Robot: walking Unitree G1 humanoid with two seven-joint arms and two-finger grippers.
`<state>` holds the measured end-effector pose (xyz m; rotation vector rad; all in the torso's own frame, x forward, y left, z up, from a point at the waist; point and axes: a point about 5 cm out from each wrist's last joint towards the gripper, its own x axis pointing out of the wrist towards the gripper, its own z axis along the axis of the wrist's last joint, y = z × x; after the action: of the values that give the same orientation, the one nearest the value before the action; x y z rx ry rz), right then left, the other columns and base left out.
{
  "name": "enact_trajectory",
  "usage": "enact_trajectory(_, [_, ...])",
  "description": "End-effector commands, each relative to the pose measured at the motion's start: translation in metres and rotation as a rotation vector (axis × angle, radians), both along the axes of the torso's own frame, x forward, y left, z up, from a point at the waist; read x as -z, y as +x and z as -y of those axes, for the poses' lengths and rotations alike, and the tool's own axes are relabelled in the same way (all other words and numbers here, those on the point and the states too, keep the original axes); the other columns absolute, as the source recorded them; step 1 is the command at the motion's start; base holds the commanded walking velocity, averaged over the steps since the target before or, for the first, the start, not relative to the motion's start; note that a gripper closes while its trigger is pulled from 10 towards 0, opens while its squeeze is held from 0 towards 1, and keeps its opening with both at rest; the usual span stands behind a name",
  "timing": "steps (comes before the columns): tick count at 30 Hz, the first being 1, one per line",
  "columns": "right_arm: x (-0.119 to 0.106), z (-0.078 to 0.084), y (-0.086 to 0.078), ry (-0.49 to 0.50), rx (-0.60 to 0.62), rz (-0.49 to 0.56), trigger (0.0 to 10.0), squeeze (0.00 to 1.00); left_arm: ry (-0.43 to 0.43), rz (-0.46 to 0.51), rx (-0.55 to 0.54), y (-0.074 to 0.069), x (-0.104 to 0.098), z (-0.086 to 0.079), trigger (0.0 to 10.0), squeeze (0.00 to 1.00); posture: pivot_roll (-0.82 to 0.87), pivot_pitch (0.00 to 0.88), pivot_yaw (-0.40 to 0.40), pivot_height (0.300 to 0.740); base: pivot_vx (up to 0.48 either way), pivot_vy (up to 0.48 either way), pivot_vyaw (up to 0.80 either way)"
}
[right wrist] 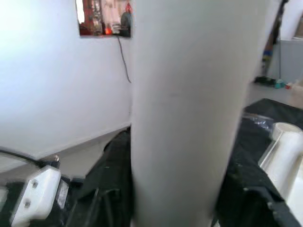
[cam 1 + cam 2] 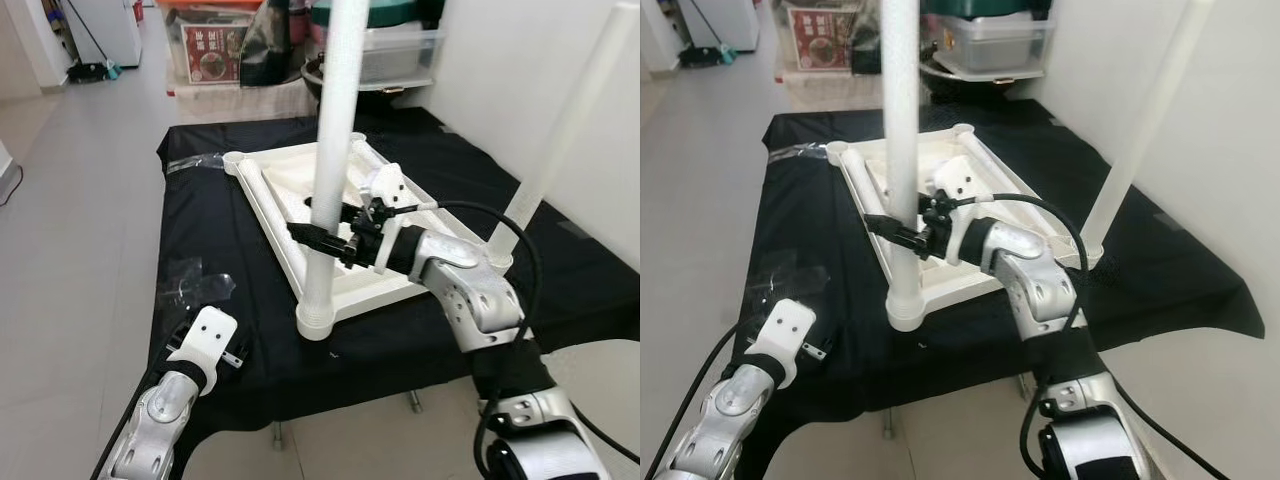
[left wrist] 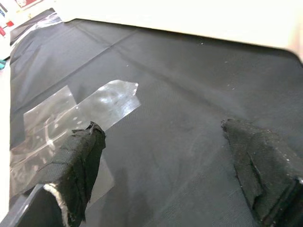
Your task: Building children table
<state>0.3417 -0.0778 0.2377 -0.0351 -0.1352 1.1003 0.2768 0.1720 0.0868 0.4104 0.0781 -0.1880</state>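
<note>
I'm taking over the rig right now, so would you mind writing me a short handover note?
Right gripper: closed around the near table leg, which stands upright in the near corner socket of the upturned white tabletop.
Left gripper: open, idle above the black cloth, near a clear plastic wrapper.
Done: a second leg stands at the right corner.
Left: the far corners carry no legs.
</note>
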Motion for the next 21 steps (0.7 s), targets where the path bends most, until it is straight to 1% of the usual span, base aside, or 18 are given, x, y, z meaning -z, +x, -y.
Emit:
enact_trajectory(1, [-0.004, -0.011, 0.006, -0.006, 0.043, 0.028, 0.0, 0.0, -0.005, -0.002, -0.007, -0.003, 0.002, 0.0, 10.0, 0.0, 0.12, 0.0, -0.079, 0.74, 0.0, 0.0, 0.0])
enact_trajectory(2, [-0.004, -0.011, 0.006, -0.006, 0.043, 0.028, 0.0, 0.0, -0.005, -0.002, -0.007, -0.003, 0.002, 0.0, 10.0, 0.0, 0.12, 0.0, -0.079, 0.74, 0.0, 0.0, 0.0])
enact_trajectory(3, [0.0, -0.009, 0.016, -0.001, 0.16, -0.008, 0.0, 0.0, -0.007, 0.001, -0.011, -0.003, 0.001, -0.001, 10.0, 0.0, 0.12, 0.0, -0.08, 0.74, 0.0, 0.0, 0.0])
enact_trajectory(4, [0.004, -0.001, 0.029, 0.01, 0.35, -0.054, 0.0, 0.0, -0.008, 0.004, -0.014, -0.004, 0.001, -0.003, 10.0, 0.0, 0.12, 0.0, -0.078, 0.74, 0.0, 0.0, 0.0])
enact_trajectory(6, [0.004, -0.001, 0.029, 0.01, 0.35, -0.054, 0.0, 0.0, -0.008, 0.004, -0.014, -0.004, 0.001, -0.003, 10.0, 0.0, 0.12, 0.0, -0.078, 0.74, 0.0, 0.0, 0.0])
enact_trajectory(7, [0.016, 0.023, 0.042, 0.017, 0.662, -0.123, 0.0, 0.0, -0.009, 0.004, -0.017, -0.006, 0.001, -0.004, 10.0, 0.0, 0.12, 0.0, -0.078, 0.74, 0.0, 0.0, 0.0])
enact_trajectory(8, [0.028, 0.047, 0.046, 0.031, 0.927, -0.176, 0.0, 0.0, -0.01, 0.003, -0.019, -0.007, 0.001, -0.004, 10.0, 0.0, 0.12, 0.0, -0.078, 0.74, 0.0, 0.0, 0.0])
enact_trajectory(9, [0.028, 0.047, 0.046, 0.031, 0.927, -0.176, 0.0, 0.0, -0.01, 0.003, -0.019, -0.007, 0.001, -0.004, 10.0, 0.0, 0.12, 0.0, -0.078, 0.74, 0.0, 0.0, 0.0])
enact_trajectory(10, [0.036, 0.064, 0.042, 0.045, 1.109, -0.193, 0.0, 0.0, -0.012, 0.002, -0.02, -0.008, 0.002, -0.004, 10.0, 0.0, 0.12, 0.0, -0.077, 0.74, 0.0, 0.0, 0.0])
enact_trajectory(12, [0.036, 0.064, 0.042, 0.045, 1.109, -0.193, 0.0, 0.0, -0.012, 0.002, -0.02, -0.008, 0.002, -0.004, 10.0, 0.0, 0.12, 0.0, -0.077, 0.74, 0.0, 0.0, 0.0])
enact_trajectory(13, [0.037, 0.073, 0.036, 0.054, 1.219, -0.169, 0.0, 0.0, -0.014, 0.001, -0.021, -0.009, 0.003, -0.004, 10.0, 0.0, 0.11, 0.0, -0.072, 0.74, 0.0, 0.0, 0.0])
enact_trajectory(14, [0.037, 0.073, 0.036, 0.054, 1.219, -0.169, 0.0, 0.0, -0.014, 0.001, -0.021, -0.009, 0.003, -0.004, 10.0, 0.0, 0.11, 0.0, -0.072, 0.74, 0.0, 0.0, 0.0])
enact_trajectory(15, [0.037, 0.063, 0.024, 0.056, 1.22, -0.139, 0.0, 0.0, -0.017, -0.002, -0.019, -0.01, 0.003, -0.003, 10.0, 0.0, 0.1, 0.0, -0.065, 0.74, 0.0, 0.0, 0.0])
enact_trajectory(18, [0.037, 0.063, 0.024, 0.056, 1.22, -0.139, 0.0, 0.0, -0.017, -0.002, -0.019, -0.01, 0.003, -0.003, 10.0, 0.0, 0.1, 0.0, -0.065, 0.74, 0.0, 0.0, 0.0])
enact_trajectory(19, [0.035, 0.047, 0.012, 0.059, 1.175, -0.123, 1.2, 0.0, -0.019, -0.004, -0.017, -0.01, 0.004, -0.001, 10.0, 0.0, 0.1, 0.0, -0.06, 0.74, 0.0, 0.0, 0.0])
enact_trajectory(20, [0.035, 0.047, 0.012, 0.059, 1.175, -0.123, 1.2, 0.0, -0.019, -0.004, -0.017, -0.01, 0.004, -0.001, 10.0, 0.0, 0.1, 0.0, -0.06, 0.74, 0.0, 0.0, 0.0])
enact_trajectory(21, [0.034, 0.027, 0.002, 0.063, 1.078, -0.116, 10.0, 0.0, -0.02, -0.007, -0.012, -0.01, 0.005, 0.0, 10.0, 0.0, 0.09, 0.0, -0.053, 0.74, 0.0, 0.0, 0.0])
